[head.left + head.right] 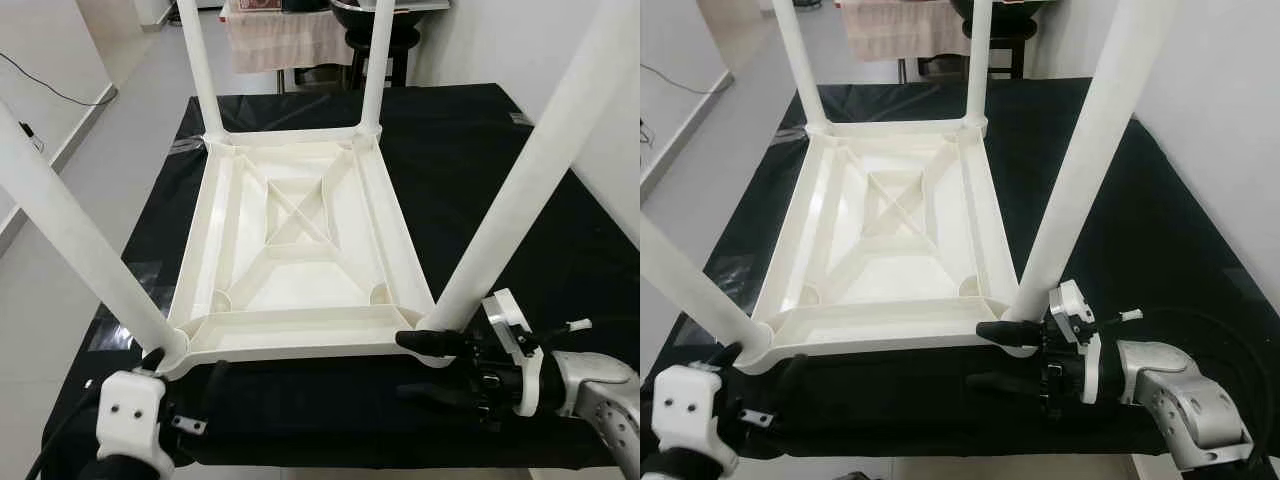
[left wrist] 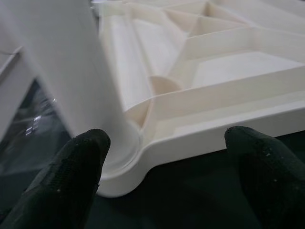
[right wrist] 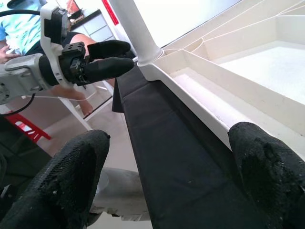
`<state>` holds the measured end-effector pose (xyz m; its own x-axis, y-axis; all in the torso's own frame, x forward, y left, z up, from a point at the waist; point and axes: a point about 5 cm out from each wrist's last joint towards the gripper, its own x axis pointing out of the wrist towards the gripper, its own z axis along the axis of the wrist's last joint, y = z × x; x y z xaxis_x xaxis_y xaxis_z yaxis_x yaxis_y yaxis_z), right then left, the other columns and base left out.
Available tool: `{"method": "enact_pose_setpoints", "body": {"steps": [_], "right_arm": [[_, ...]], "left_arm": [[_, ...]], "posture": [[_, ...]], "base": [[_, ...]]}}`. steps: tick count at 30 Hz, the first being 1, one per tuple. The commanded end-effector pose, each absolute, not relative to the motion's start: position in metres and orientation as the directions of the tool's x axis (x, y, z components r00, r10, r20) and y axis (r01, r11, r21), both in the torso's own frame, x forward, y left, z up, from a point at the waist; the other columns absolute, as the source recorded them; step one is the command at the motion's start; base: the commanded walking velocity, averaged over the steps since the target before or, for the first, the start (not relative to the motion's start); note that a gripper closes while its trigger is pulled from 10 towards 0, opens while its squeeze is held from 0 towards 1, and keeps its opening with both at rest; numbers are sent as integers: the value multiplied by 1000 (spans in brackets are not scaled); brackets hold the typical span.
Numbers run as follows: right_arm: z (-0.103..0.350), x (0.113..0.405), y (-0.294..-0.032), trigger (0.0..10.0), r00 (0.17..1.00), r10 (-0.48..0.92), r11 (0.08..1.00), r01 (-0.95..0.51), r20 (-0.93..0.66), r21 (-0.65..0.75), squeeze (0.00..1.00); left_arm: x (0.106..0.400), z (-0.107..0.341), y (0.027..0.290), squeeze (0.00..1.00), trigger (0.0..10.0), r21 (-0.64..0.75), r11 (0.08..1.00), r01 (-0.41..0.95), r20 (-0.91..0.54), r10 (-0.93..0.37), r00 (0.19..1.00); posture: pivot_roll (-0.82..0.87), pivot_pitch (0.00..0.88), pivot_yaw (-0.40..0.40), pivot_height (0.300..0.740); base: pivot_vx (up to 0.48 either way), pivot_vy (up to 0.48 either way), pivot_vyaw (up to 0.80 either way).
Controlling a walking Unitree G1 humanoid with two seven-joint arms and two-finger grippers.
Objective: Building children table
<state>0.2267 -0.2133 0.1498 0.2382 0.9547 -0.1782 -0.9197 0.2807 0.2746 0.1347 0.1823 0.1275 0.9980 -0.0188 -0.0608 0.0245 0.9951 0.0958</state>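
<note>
On top of a work surface draped in black cloth (image 1: 470, 170): one white plastic children's table (image 1: 300, 250), upside down, ribbed underside facing up with an X-shaped brace at its centre. Four round white legs standing up from the corner sockets — near left leg (image 1: 80, 255), near right leg (image 1: 535, 165), far left leg (image 1: 198, 65), far right leg (image 1: 375, 60).

Two grippers at the near edge. Left gripper (image 2: 167, 167) low at the near left corner, white wrist block below the table rim, fingers spread wide apart and gripping nothing, one black finger (image 2: 71, 176) just beside the base of the near left leg, the other (image 2: 271, 171) in front of the rim. Right gripper (image 1: 430, 365) reaching in sideways from the right, silver forearm level, two fingers parted one above the other; upper finger (image 1: 430, 342) at the foot of the near right leg, whether touching hard to say; lower finger over the black cloth. Nothing clamped.

Beyond the far end: a dark stool (image 1: 385, 45) and a pale hanging cloth (image 1: 280, 38). Seen from the right wrist camera: a seated person's leg (image 3: 81, 40) behind the left gripper, and a red stool (image 3: 24, 126) on the floor. No legible writing or brand marks.
</note>
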Motion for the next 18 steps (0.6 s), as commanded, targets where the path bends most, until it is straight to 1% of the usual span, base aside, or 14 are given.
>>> {"method": "enact_pose_setpoints", "body": {"steps": [1, 2, 3, 4, 6, 8, 9, 13, 16, 17, 18], "right_arm": [[147, 227, -212, 10000, 233, 955, 278, -922, -185, 271, 0], [146, 228, -212, 10000, 233, 955, 277, -922, -185, 270, 0], [146, 228, -211, 10000, 232, 955, 276, -922, -185, 270, 0], [146, 228, -211, 10000, 232, 955, 276, -922, -185, 270, 0], [145, 228, -211, 10000, 229, 956, 274, -923, -184, 271, 0], [145, 228, -211, 10000, 229, 956, 274, -923, -184, 271, 0], [145, 229, -210, 10000, 229, 956, 273, -923, -185, 271, 0], [145, 229, -209, 10000, 230, 956, 273, -923, -182, 270, 0], [145, 229, -207, 10000, 228, 957, 271, -924, -178, 269, 0], [145, 229, -207, 10000, 228, 957, 271, -924, -178, 269, 0], [145, 230, -206, 10000, 228, 958, 269, -925, -175, 267, 0]], "left_arm": [[132, 127, 185, 0, 10000, 114, 994, -3, -61, 10, 998], [127, 123, 196, 0, 10000, 121, 989, -85, -71, 94, 993], [125, 122, 201, 0, 10000, 122, 985, -122, -71, 131, 989], [125, 122, 201, 0, 10000, 122, 985, -122, -71, 131, 989], [123, 120, 219, 0, 10000, 128, 967, -221, -62, 230, 971], [123, 120, 219, 0, 10000, 128, 967, -221, -62, 230, 971], [124, 123, 235, 0, 10000, 136, 947, -291, -35, 298, 954], [131, 131, 243, 0, 10000, 145, 940, -307, 9, 310, 951], [147, 139, 246, 0, 10000, 123, 951, -282, 48, 279, 959], [147, 139, 246, 0, 10000, 123, 951, -282, 48, 279, 959], [161, 141, 237, 0, 10000, 82, 980, -182, 58, 178, 982]], "posture": [[133, 114, 8, 740], [138, 114, 8, 740], [138, 114, 8, 740], [138, 114, 8, 740], [144, 116, 4, 740], [144, 116, 4, 740], [143, 117, 4, 740], [145, 116, 2, 740], [137, 115, -6, 740], [137, 115, -6, 740], [129, 114, -6, 740]], "base": [[0, 0, 0], [0, 0, 0], [0, 0, 0], [0, 0, 0], [0, 0, 0], [0, 0, 0], [0, 0, 0], [0, 0, 0], [0, 0, 0], [0, 0, 0], [0, 0, 0]]}}
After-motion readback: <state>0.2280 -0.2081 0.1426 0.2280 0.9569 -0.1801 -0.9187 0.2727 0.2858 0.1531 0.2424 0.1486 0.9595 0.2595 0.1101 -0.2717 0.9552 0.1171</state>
